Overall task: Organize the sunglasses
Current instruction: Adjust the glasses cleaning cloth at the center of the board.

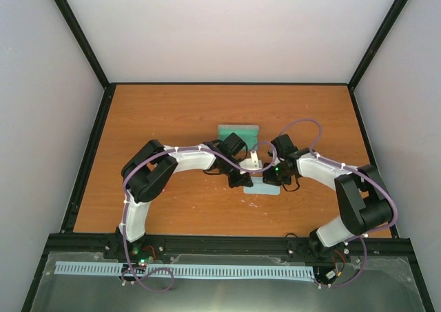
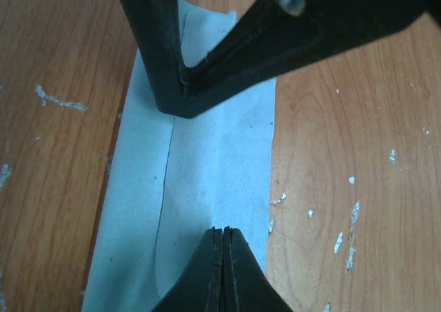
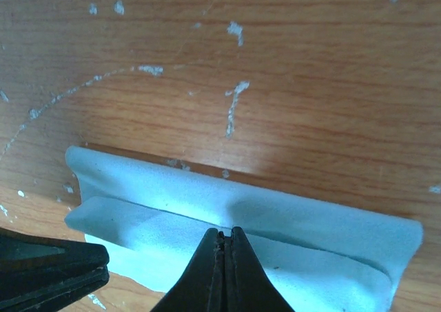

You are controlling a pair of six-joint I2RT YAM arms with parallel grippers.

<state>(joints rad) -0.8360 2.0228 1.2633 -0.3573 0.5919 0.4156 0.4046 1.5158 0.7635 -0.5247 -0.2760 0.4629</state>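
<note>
The sunglasses do not show in any view. A light blue cloth (image 1: 270, 187) lies folded on the table between my two grippers. My left gripper (image 2: 222, 229) is shut, with its tips down on the cloth's (image 2: 220, 167) upper layer. My right gripper (image 3: 222, 231) is shut at the edge of the folded-over layer of the cloth (image 3: 289, 219) and seems to pinch it. In the top view the left gripper (image 1: 242, 178) and right gripper (image 1: 267, 176) nearly meet. The right gripper (image 2: 180, 109) also shows in the left wrist view, and the left gripper (image 3: 103, 267) in the right wrist view.
A grey case with green lining (image 1: 238, 131) lies just behind the grippers, partly hidden by the left wrist. The wooden table (image 1: 172, 112) is bounded by a black frame (image 1: 89, 147) and grey walls. A pale slotted rail (image 1: 186, 271) runs along the near edge.
</note>
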